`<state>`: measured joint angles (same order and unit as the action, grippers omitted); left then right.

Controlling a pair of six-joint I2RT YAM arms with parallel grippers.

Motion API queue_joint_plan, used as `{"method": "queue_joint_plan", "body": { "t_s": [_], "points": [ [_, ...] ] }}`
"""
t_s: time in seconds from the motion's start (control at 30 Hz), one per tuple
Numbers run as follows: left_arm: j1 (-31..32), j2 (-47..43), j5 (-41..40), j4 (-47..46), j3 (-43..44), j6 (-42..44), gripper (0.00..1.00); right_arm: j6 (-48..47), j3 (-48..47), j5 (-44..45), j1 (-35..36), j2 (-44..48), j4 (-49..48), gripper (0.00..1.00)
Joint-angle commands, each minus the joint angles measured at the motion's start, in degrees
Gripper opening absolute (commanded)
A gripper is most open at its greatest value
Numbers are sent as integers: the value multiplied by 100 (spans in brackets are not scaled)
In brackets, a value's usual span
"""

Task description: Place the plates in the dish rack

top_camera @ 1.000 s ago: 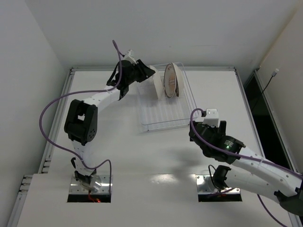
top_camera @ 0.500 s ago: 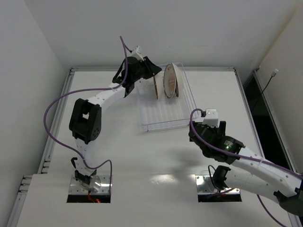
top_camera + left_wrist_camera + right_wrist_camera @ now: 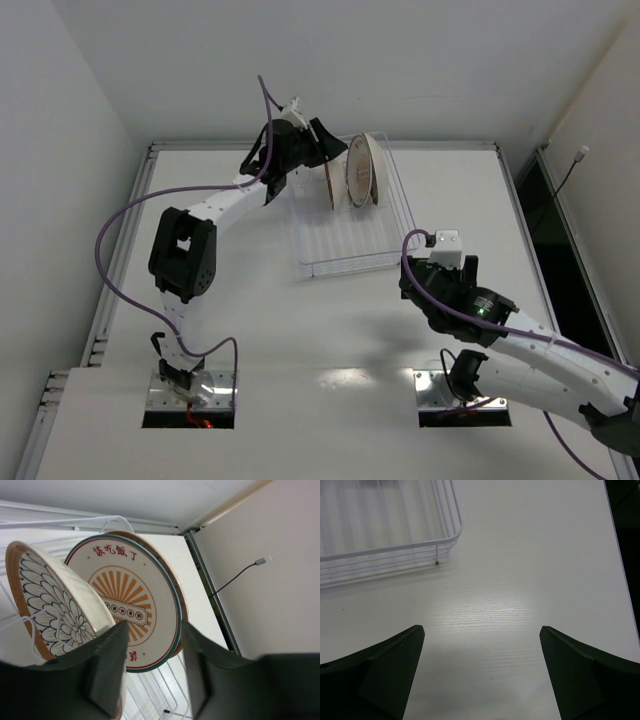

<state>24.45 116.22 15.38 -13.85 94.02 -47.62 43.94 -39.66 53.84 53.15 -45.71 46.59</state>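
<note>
**Risk of toppling a racked plate during left arm withdrawal**

Plates: all that can be seen stand on edge in the far end of the dish rack (image 3: 350, 268). The petal plate (image 3: 55, 605) is nearest the left wrist camera and the sunburst plate (image 3: 125, 595) is just behind it. A brown rim (image 3: 183, 605) shows close behind that, seemingly the third plate. The overhead view shows no plate lying on the table (image 3: 520, 580), so loading appears to be complete or nearly so.

Hazard: the left gripper (image 3: 152, 635) sits close over the standing plates, and the lower rim of the petal plate runs right beside the inner face of its left finger (image 3: 107, 675). Whether rim and finger touch cannot be told. If the arm drifts sideways while backing off, that finger could catch the rim. This could lever the petal plate out of its slot or knock it against the sunburst plate, and the row could go over together. A straight retreat along the plane of the plate is judged safest.

Jaws, left: moderately apart and clamped on nothing, with the sunburst plate visible through the gap.

Jaws, right: the right gripper (image 3: 481, 632) is spread fully wide and holds nothing. It hovers over bare table just off the near corner of the rack and is well apart from the plates.
</note>
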Motion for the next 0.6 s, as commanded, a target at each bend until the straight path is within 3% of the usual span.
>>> {"method": "queue_joint_plan", "body": {
  "t_s": [0.0, 0.03, 0.13, 0.33, 0.47, 0.5, 0.57],
  "points": [
    [34, -364, 53, -214, 205, 147, 47, 53, -174, 117, 47, -8, -71, 100],
    [86, -425, 192, -311, 257, 147, 55, 53, -174, 117, 47, -8, -71, 100],
    [87, -425, 447, -496, 257, 77, 65, 53, -174, 117, 47, 44, -71, 100],
    [87, -828, 1212, -1568, -93, -222, 69, 53, -174, 117, 47, 45, -71, 100],
    [139, -1566, 1170, -1385, -628, 532, 71, 53, -174, 117, 47, 45, -71, 100],
    [139, -1750, 1082, -940, -709, 769, 71, 53, -174, 117, 47, 45, -71, 100],
    [209, -2154, 314, -385, -1058, 1533, 71, 53, -174, 117, 47, 45, -71, 100]
  ]
}}
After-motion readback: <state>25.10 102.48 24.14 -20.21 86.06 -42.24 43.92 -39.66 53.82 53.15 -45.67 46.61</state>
